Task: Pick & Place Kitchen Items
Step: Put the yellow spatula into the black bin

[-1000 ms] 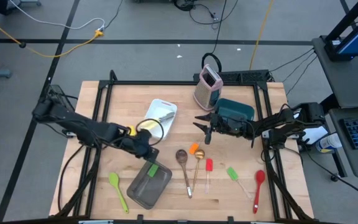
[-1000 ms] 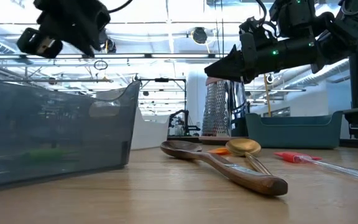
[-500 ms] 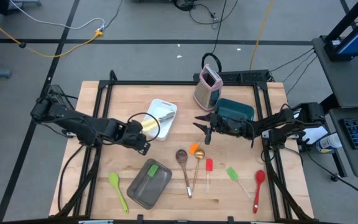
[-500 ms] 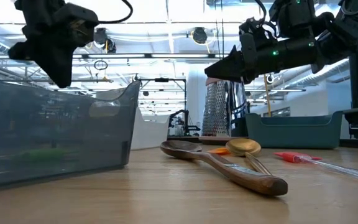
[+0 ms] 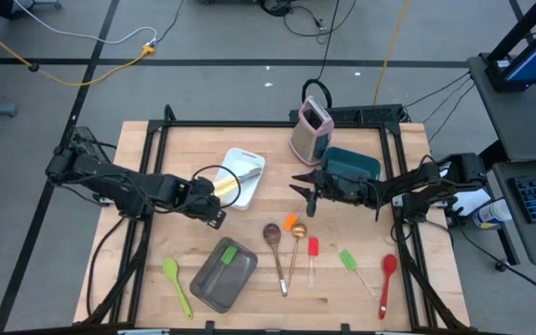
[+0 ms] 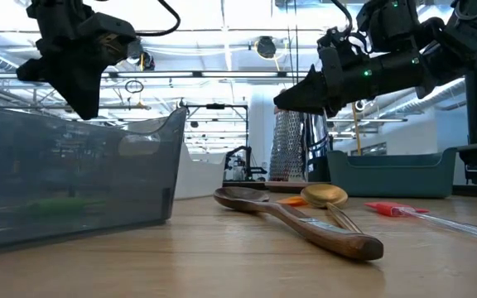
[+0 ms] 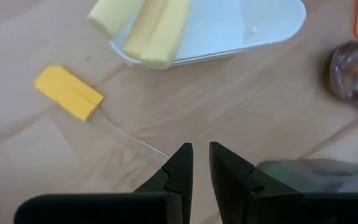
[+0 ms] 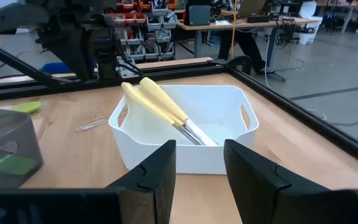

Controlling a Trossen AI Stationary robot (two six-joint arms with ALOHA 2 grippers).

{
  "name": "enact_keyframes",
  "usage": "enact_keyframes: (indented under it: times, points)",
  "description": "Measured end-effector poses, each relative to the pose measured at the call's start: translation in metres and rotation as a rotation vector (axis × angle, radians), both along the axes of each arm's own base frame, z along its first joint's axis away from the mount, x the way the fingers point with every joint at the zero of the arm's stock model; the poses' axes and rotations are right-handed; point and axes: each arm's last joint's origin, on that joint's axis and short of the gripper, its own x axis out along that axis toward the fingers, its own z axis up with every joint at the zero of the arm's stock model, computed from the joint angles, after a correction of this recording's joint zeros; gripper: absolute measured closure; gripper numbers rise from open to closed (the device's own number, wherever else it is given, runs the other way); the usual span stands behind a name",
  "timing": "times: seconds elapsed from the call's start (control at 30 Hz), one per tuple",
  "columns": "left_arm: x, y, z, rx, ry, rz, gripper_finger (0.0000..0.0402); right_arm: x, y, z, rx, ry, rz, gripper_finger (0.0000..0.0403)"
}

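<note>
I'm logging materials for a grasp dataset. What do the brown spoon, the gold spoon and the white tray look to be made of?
Brown spoon: likely wood, with visible grain and a slight varnished sheen. Gold spoon: probably polished metal, since its bowl shows a bright mirror-like glint. White tray: apparently moulded plastic, with smooth matte walls and cut-out handles.

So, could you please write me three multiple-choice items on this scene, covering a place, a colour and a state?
1. What lies in the grey pan? A gold spoon; B green spatula; C red spoon.
2. What colour are the knife handles in the white tray? A red; B yellow; C green.
3. How is the right gripper? A shut on a spoon; B shut on the grater; C open, empty.
B, green shows inside the pan; B, yellow handles lie in the tray; C, its fingers stand apart, nothing between.
</note>
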Motion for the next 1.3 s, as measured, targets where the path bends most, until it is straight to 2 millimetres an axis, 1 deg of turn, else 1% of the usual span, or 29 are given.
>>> enact_keyframes:
  times: [0.1, 0.33, 0.5, 0.63, 0.7, 0.8, 0.93, 1.03, 1.13, 1.23, 1.3]
  points:
    - [0.0, 0.0, 0.0, 0.044, 0.009, -0.083, 0.0346, 0.0, 0.0, 0.0, 0.021, -0.004, -0.003, 0.0275]
    - [0.002, 0.001, 0.001, 0.065, -0.004, -0.102, 0.0346, 0.0, 0.0, 0.0, 0.026, -0.006, -0.004, 0.0275]
    - [-0.002, 0.006, -0.001, 0.071, 0.046, -0.108, 0.0341, 0.0, 0.0, 0.0, 0.026, -0.005, -0.004, 0.0275]
    - [-0.011, 0.013, -0.003, 0.073, 0.155, -0.083, 0.031, 0.0, 0.0, -0.001, 0.027, 0.001, -0.003, 0.0275]
    - [-0.015, 0.016, -0.003, 0.073, 0.198, -0.053, 0.0285, 0.0, 0.0, -0.001, 0.027, 0.001, -0.004, 0.0275]
    - [-0.017, 0.021, -0.006, 0.063, 0.211, 0.014, 0.0243, 0.0, 0.0, -0.001, 0.026, 0.001, -0.003, 0.0275]
    - [-0.021, 0.026, -0.018, 0.039, 0.237, 0.089, 0.0198, 0.0, 0.0, -0.001, 0.026, 0.001, -0.004, 0.0275]
    - [-0.026, 0.029, -0.037, -0.021, 0.256, 0.143, 0.0179, 0.0, 0.0, -0.001, 0.026, 0.001, -0.004, 0.0275]
    - [-0.032, 0.033, -0.054, -0.064, 0.279, 0.172, 0.0173, 0.0, 0.0, -0.001, 0.024, 0.002, -0.003, 0.0275]
    - [-0.039, 0.041, -0.064, -0.036, 0.306, 0.22, 0.0172, 0.0, 0.0, -0.001, 0.023, 0.002, -0.003, 0.0275]
    - [-0.04, 0.047, -0.069, -0.01, 0.298, 0.232, 0.0172, 0.0, 0.0, -0.001, 0.022, 0.003, -0.004, 0.0275]
